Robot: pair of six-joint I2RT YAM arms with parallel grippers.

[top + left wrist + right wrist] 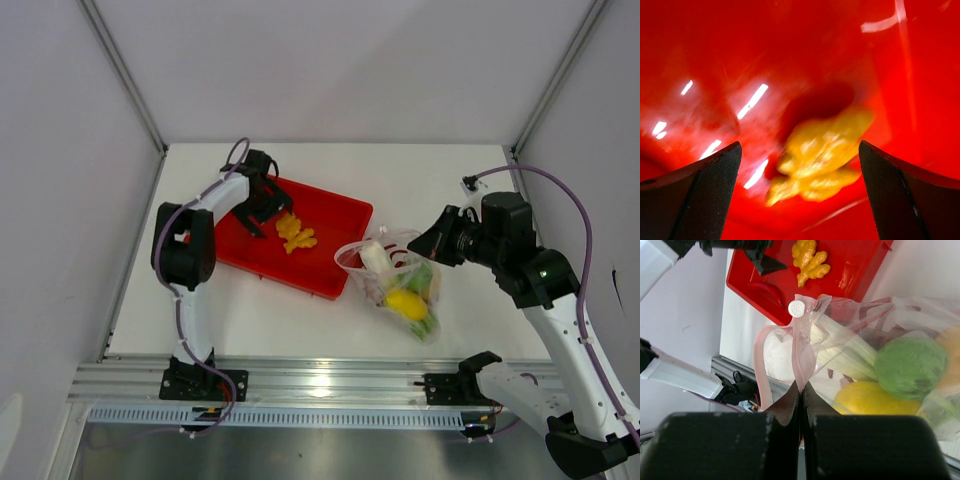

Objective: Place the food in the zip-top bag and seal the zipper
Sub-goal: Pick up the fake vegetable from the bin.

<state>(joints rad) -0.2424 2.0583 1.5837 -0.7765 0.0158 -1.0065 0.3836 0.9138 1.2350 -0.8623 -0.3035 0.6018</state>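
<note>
Left gripper hangs with its fingers spread wide and empty. My left arm reaches forward from its base, elbow raised and wrist bent down into the red rectangular plastic tray. My right arm is folded at the elbow, with the forearm turned inward toward the table centre. The right gripper is pressed together on the mouth edge of the clear crinkly zip-top bag.

1. The tray lies at the left. The bag lies just beside its right end, on the table.
2. I judge that the right grip lifts the mouth and steadies the pouch, so that food can drop in without the bag sliding.
3. Inside the bag are the long white-and-green leek stalk, the green round fruit and a yellow oval fruit.
4. The orange ruffled piece lies in the tray, directly below and between my open left fingers. It is probably the next item to pick.
5. A red chilli also lies in the tray.
6. The thin pinkish-red zipper strip rises from my right jaws, unsealed.
</note>
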